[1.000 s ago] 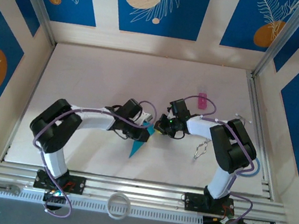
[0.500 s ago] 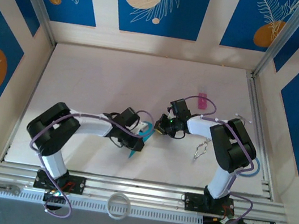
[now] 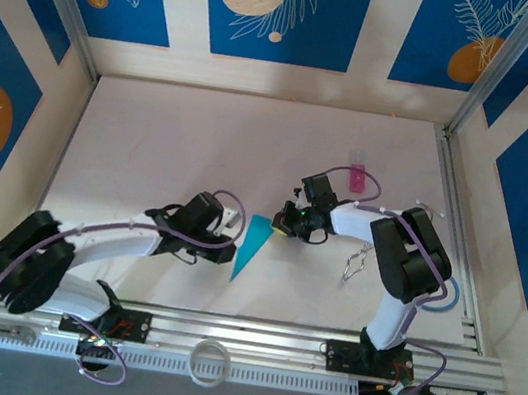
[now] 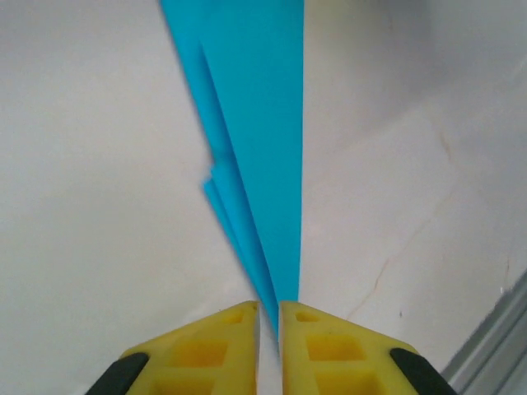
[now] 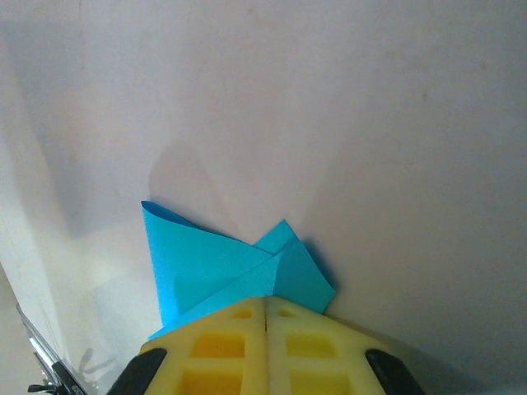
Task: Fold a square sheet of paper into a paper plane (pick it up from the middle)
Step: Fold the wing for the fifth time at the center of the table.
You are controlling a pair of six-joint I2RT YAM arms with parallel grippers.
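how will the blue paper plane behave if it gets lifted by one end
Likely floppy: the paper plane is thin folded sheet, so the free end may droop. Probably very light and prone to sliding on the smooth table.

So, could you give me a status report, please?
Right tool shut on wide end of paper plane. Left tool nearly closed at its tip, grip unclear. Pink piece lies well apart.

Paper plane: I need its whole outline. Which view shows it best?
Top external: the whole paper plane shows, tip to tail. Left wrist crops its wide end; right wrist sees one end at the right gripper.
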